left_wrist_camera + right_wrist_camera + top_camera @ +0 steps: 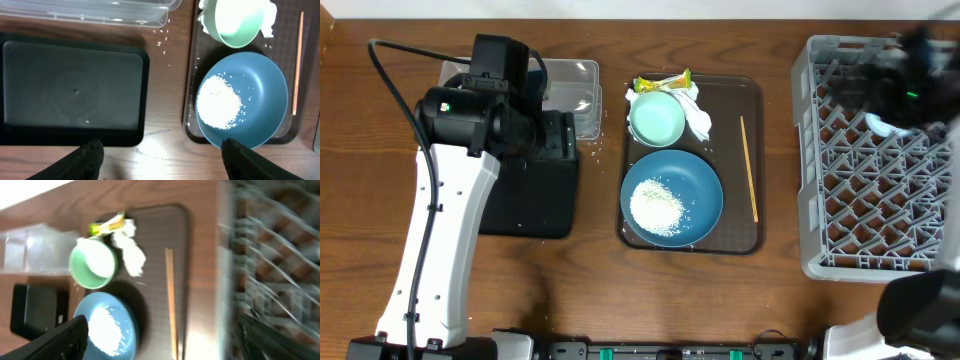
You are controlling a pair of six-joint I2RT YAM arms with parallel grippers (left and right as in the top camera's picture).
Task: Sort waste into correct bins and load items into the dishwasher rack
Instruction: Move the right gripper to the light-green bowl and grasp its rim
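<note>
Blue dish (702,190) with rice (656,206) beside mint-green bowl (657,118) on brown tray (735,215)

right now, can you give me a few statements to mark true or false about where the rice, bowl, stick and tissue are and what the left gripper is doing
1. The rice grains lie in the blue dish. True.
2. The wooden stick lies on the brown serving tray, on the side toward the rack. True.
3. The mint-green bowl sits in the rack. False: it sits on the brown serving tray, next to the blue dish.
4. The tissue lies in the black tray. False: it lies beside the mint-green bowl on the brown serving tray.
5. The left gripper grips the blue dish. False: it hangs open above the black tray, holding nothing.
</note>
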